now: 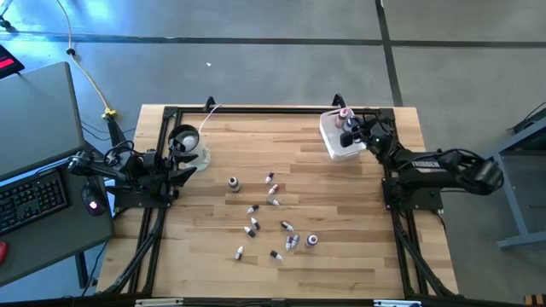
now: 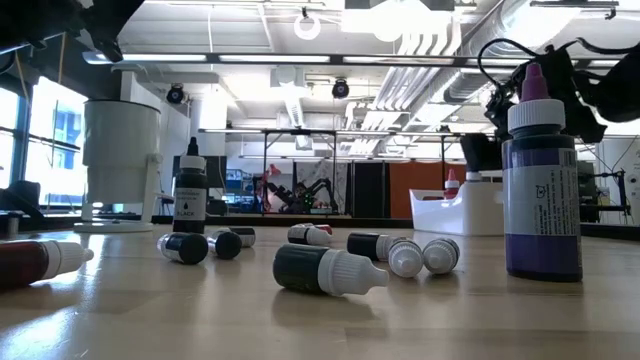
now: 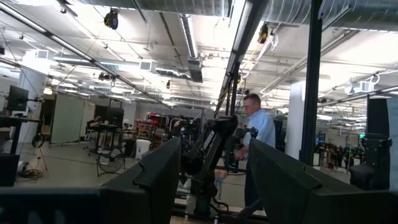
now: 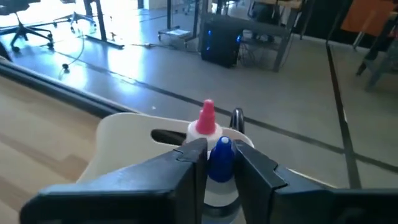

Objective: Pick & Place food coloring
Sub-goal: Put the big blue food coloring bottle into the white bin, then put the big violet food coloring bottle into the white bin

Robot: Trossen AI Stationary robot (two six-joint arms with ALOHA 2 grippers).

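Blue-capped bottle point(image 4: 220, 158) sits pinched between the fingers of the right gripper point(image 4: 219, 163), held over the white tub point(image 1: 339, 141) beside a pink-tipped bottle point(image 4: 206, 118) already inside. We judge a clean drop needs the bottle kept upright and clear of its neighbour before letting go. Left gripper point(image 3: 211, 180) waits parted at the table's left edge. About a dozen food coloring bottles point(image 1: 273, 198) lie scattered on the pale wood table point(image 1: 358, 222); a person point(image 3: 255, 134) stands in the workshop beyond.
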